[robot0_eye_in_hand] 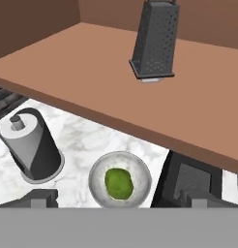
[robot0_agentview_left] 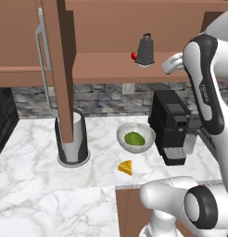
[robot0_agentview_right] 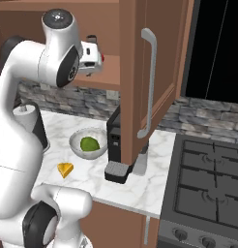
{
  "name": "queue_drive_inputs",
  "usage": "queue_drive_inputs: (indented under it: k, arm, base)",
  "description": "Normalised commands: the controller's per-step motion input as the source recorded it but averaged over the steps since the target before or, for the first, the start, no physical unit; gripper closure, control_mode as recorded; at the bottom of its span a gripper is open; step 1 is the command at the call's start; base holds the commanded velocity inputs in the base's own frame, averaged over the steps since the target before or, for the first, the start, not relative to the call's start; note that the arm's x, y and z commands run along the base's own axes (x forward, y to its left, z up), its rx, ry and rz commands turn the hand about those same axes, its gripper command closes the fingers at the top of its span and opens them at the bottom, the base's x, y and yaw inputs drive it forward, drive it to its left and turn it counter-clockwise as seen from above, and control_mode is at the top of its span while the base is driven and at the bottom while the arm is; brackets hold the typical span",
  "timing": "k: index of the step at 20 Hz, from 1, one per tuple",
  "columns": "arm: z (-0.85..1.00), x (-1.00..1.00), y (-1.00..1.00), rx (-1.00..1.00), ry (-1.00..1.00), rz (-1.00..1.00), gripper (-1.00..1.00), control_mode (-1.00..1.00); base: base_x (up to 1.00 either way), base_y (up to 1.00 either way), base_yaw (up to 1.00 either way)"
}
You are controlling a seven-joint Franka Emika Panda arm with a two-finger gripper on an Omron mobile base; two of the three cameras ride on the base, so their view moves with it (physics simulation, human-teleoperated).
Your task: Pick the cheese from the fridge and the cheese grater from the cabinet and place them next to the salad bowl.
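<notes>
The dark grey cheese grater (robot0_agentview_left: 145, 48) (robot0_eye_in_hand: 155, 38) stands upright on the shelf of the open brown cabinet (robot0_agentview_left: 102, 65), with a small red tomato (robot0_agentview_left: 134, 56) at its left. My gripper (robot0_agentview_left: 166, 65) (robot0_agentview_right: 94, 55) (robot0_eye_in_hand: 119, 198) hovers open just outside the shelf's front edge, to the right of the grater and apart from it, holding nothing. Below on the marble counter, the cheese (robot0_agentview_left: 126, 167) (robot0_agentview_right: 66, 169) lies in front of the salad bowl (robot0_agentview_left: 136, 137) (robot0_agentview_right: 89, 143) (robot0_eye_in_hand: 120, 181). The fridge is out of view.
The cabinet door (robot0_agentview_left: 58, 55) (robot0_agentview_right: 147, 82) hangs open over the counter. A black coffee machine (robot0_agentview_left: 171, 125) (robot0_agentview_right: 116, 145) stands right of the bowl and a tall grey cylinder (robot0_agentview_left: 74, 139) (robot0_eye_in_hand: 31, 145) left of it. A stove (robot0_agentview_right: 208, 184) lies at the far right.
</notes>
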Motion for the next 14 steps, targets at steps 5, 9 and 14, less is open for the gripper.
queue_drive_inputs:
  k: [5, 9, 14]
  arm:
    - [0.09, 0.33, 0.0, 0.0, 0.0, 0.0, -1.0, -1.0]
    - [0.01, 0.36, 0.01, 0.0, 0.0, 0.0, -1.0, -1.0]
    - [0.0, 0.35, 0.04, 0.0, 0.0, 0.04, -1.0, -1.0]
  base:
    - [0.0, 0.0, 0.0]
    - [0.0, 0.0, 0.0]
    - [0.0, 0.0, 0.0]
